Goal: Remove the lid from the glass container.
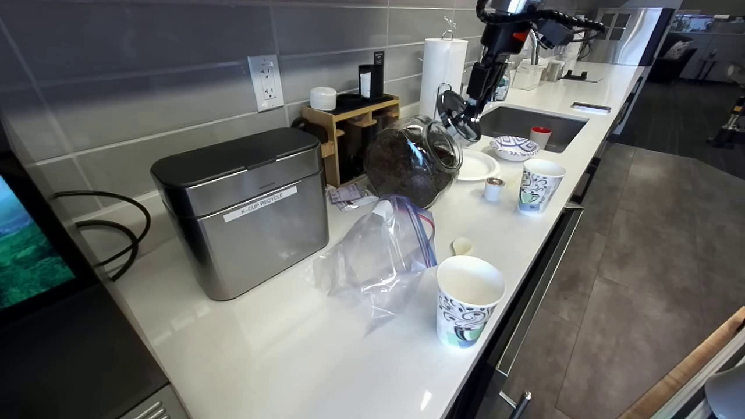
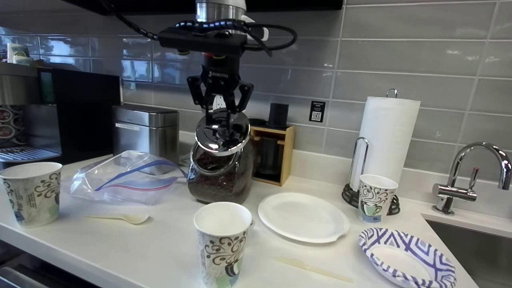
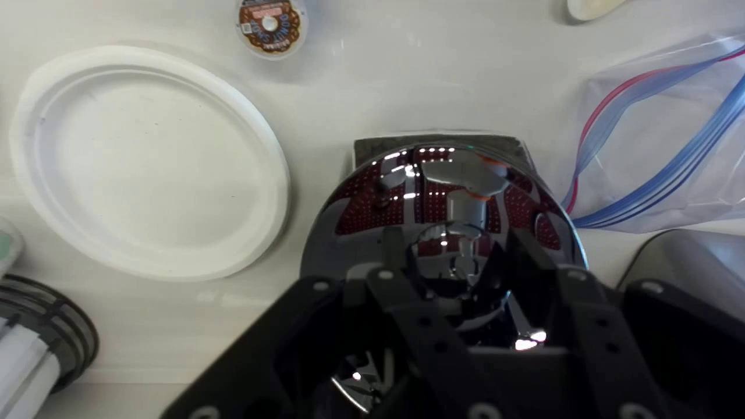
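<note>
1. Left side: the clear bag (image 2: 132, 180) lies on the counter (image 2: 168, 248), just beside the glass container (image 2: 224, 186). Route the next move away from it.
2. Centre: the glass container stands on the counter. Its slanted mouth is partly uncovered.
3. Above the container: the gripper (image 2: 219, 124) points downward. Its jaws are drawn in to about the width of the knob (image 3: 451, 247), one on either side, and appear to hold the lid (image 3: 430, 198) by it.
4. The lid is tilted over the upper part of the mouth. Contact between its lower edge and the rim cannot be confirmed.
5. Step in hand (judged): lift-off; the lid appears unseated.
6. Next move (judged): with a firm grip, raise the lid away from the mouth until its whole edge clears the rim; then travel right.
7. Right side: the white plate (image 2: 304, 216) lies on the counter near the container. Lower the lid gently on this side; the glossy knob could slip.
</note>
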`<state>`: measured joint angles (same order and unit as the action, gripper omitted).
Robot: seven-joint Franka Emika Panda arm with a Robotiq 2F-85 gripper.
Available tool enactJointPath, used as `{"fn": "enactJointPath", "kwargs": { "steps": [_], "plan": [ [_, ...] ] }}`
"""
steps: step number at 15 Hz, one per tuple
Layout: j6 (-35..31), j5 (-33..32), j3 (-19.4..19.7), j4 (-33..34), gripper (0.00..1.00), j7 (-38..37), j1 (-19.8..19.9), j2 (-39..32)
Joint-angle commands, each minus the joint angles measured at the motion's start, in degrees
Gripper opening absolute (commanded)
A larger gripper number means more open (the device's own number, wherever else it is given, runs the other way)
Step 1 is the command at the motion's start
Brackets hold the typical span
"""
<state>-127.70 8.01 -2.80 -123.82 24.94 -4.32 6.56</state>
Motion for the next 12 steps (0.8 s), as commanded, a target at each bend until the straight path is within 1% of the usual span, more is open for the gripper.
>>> {"fn": "enactJointPath", "kwargs": {
  "steps": [1,3,6,7,12],
  "plan": [
    [1.7,0.5,3.0,-1.0,0.21,-0.1,1.9,2.1],
    [1.7,0.6,4.7,0.1,0.21,0.3,2.9,1.2],
    [1.0,0.7,6.3,2.0,0.21,1.0,3.9,-1.1],
    [0.3,0.0,5.7,0.5,0.46,0.2,3.5,0.4],
    [0.3,0.0,6.1,1.0,0.46,0.3,4.1,-0.5]
  ]
}}
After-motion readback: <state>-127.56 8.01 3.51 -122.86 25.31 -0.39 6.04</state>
